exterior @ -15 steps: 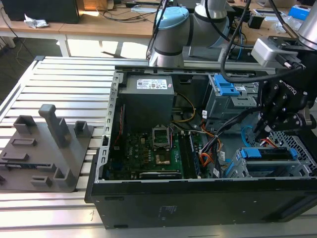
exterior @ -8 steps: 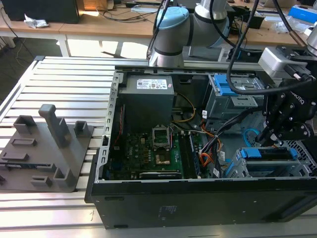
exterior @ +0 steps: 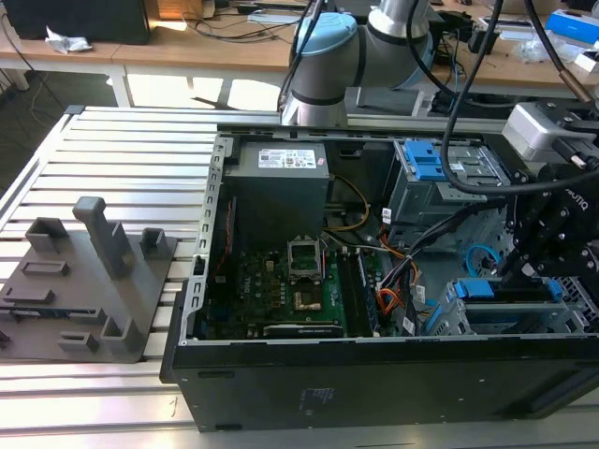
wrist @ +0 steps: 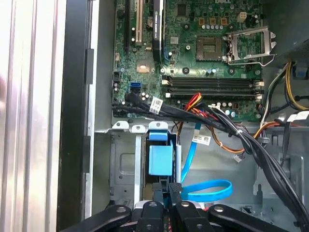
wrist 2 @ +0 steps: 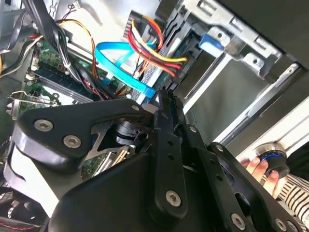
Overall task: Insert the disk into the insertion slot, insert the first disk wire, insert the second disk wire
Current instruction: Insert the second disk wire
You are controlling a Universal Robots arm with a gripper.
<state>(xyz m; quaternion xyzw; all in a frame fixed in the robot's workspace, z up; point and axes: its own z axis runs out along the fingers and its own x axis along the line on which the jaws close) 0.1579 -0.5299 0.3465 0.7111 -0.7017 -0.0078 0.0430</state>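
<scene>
The disk, in its bright blue carrier point(wrist: 160, 159), sits inside the grey insertion slot point(wrist: 123, 164) at the case's front corner, also seen as a blue strip point(exterior: 505, 288) in the exterior view. My gripper point(wrist: 167, 189) hangs just above the disk's end with its fingers pressed together. The light-blue second disk wire point(wrist: 207, 189) loops and ends between those fingers; its plug end point(wrist 2: 147, 91) lies against the fingertips point(wrist 2: 163, 99). The red-orange first disk wire point(wrist 2: 145, 41) runs with yellow strands toward the disk's end; whether it is plugged in is hidden.
The open computer case point(exterior: 201, 281) lies on a slatted aluminium table point(exterior: 131, 159). A thick black cable bundle point(wrist: 231, 130) crosses above the slot. A larger cage with blue clips point(exterior: 426, 164) stands behind. A grey fixture point(exterior: 89, 281) sits at the exterior view's left. A person's hand point(wrist 2: 256, 166) holds a knob.
</scene>
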